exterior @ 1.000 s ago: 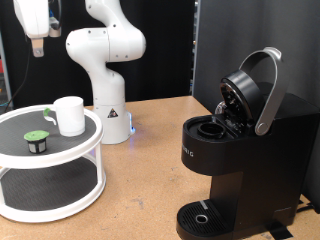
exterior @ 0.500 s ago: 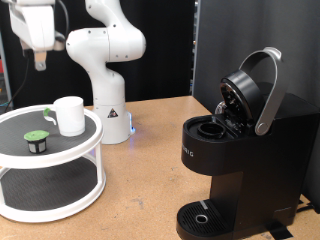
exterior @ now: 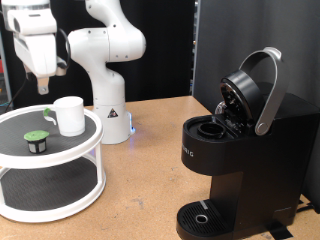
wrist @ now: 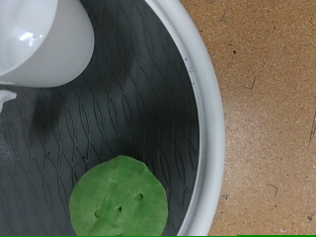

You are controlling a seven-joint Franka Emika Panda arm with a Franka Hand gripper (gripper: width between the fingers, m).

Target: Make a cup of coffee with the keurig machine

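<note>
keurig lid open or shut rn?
Open. The keurig machine has its lid tilted up with the silver handle raised, exposing the pod chamber.

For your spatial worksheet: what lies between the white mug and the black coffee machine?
In the exterior view, the white stand's edge and bare brown tabletop separate the small white mug from the boxy black coffee machine; the white arm base stands behind.

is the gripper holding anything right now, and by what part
Nothing is held. The gripper hangs in the air above the white tiered stand, clear of the cup and the green-topped pod.

Open air above rack's top tier (exterior: 15, 120), pod (exterior: 37, 141) unobstructed, cup (exterior: 69, 115) just beside it
</note>
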